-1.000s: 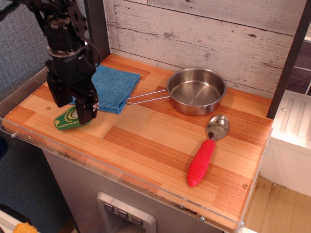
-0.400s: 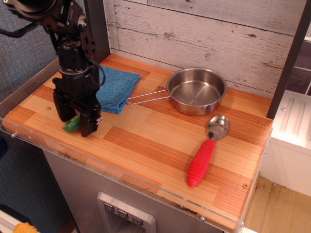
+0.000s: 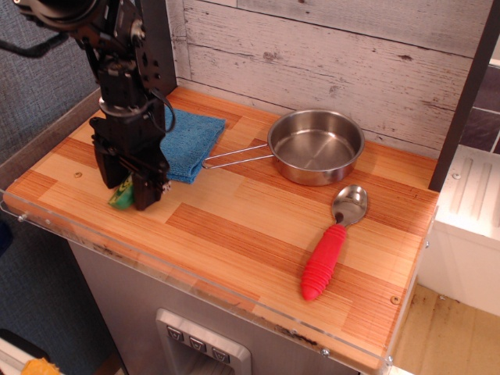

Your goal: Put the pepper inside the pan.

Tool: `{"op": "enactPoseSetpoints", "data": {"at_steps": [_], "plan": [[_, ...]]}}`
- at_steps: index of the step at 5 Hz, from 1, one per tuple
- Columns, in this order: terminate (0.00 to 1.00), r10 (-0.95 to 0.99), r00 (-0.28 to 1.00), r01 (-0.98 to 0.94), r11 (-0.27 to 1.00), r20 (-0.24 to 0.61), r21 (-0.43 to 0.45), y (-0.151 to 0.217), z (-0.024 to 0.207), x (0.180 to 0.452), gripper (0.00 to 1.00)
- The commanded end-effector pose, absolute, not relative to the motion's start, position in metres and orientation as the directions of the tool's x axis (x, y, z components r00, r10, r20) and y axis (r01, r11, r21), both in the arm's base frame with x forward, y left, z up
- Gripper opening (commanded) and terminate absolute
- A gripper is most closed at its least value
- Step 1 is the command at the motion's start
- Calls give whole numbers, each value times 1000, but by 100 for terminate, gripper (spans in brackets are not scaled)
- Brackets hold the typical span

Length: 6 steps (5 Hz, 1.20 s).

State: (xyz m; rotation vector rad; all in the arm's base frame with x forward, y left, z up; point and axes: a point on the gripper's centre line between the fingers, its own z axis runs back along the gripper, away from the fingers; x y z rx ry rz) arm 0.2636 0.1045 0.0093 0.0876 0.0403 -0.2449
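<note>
A wooden surface (image 3: 250,226) of striped orange and pale planks, edged at the front with a clear plastic strip, stands before a wall of whitewashed, weathered boards. At the left end, a black robot arm reaches straight down, and its gripper (image 3: 125,191) has two blocky dark fingers set close together around the pepper (image 3: 123,195), a small flat green toy piece with a touch of yellow showing. Only a sliver of the pepper is visible between and below the fingers, low against the surface near its front left corner; whether it rests on the wood or is raised just off it cannot be told. Just behind the gripper lies a blue cloth (image 3: 189,139), soft and nubby like terry towel, folded into a rough square. Near the middle back sits the pan (image 3: 316,145), round, shallow and made of shiny stainless steel, with a thin wire loop handle pointing left toward the cloth. The pan's polished interior holds nothing. It is well apart from the pepper. In front of the pan and to its right lies a spoon (image 3: 334,241) with a gleaming metal bowl and a fat, ribbed red handle angled toward the front edge.
</note>
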Motion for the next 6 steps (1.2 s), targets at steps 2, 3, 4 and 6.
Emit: {"op": "enactPoseSetpoints", "data": {"at_steps": [2, 3, 4, 6], "plan": [[0, -268, 951, 255, 962, 156, 100, 34, 118, 280, 0], [0, -269, 951, 255, 961, 154, 103, 2, 115, 311, 0], [0, -231, 967, 222, 971, 112, 89, -25, 93, 357, 0], [0, -185, 978, 178, 980, 92, 85, -29, 69, 386, 0]]}}
